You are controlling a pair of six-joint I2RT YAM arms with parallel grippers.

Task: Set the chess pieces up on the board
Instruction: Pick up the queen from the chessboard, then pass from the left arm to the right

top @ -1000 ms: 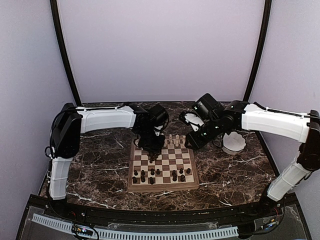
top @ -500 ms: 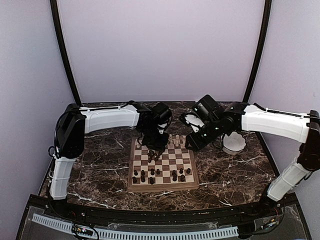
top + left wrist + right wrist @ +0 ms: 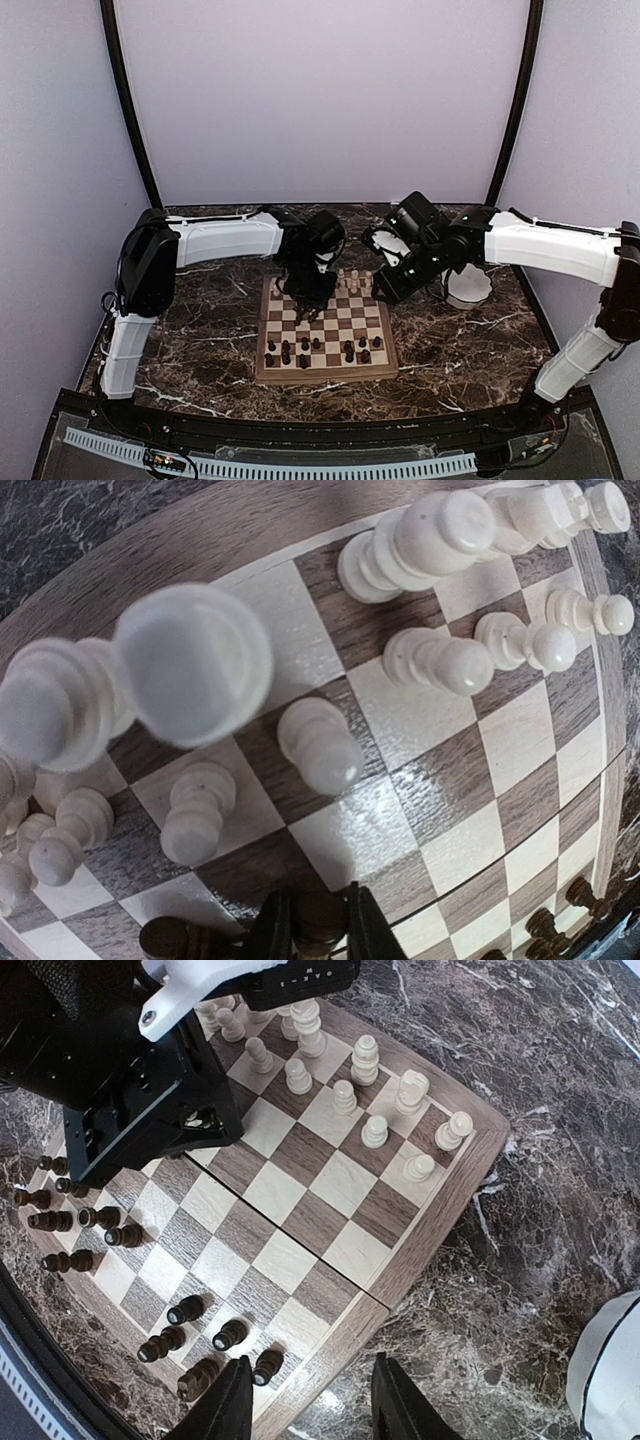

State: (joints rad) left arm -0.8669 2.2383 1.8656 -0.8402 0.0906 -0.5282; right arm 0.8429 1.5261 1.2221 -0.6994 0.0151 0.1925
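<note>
Near rows of board [image 3: 325,376]: dark pieces [image 3: 315,348] standing. Further in, our left gripper [image 3: 306,292] pinches dark piece [image 3: 318,922], low beside cream pieces [image 3: 320,745] on far rows. Right gripper [image 3: 310,1405] spread, empty. Risk: we clip cream pawn, topple it. Arms close, could collide.

No word, number, brand or sign can be read in any view. The black plastic housing of the left arm [image 3: 300,975] bears tiny pale marks, too small and blurred to make out.
</note>
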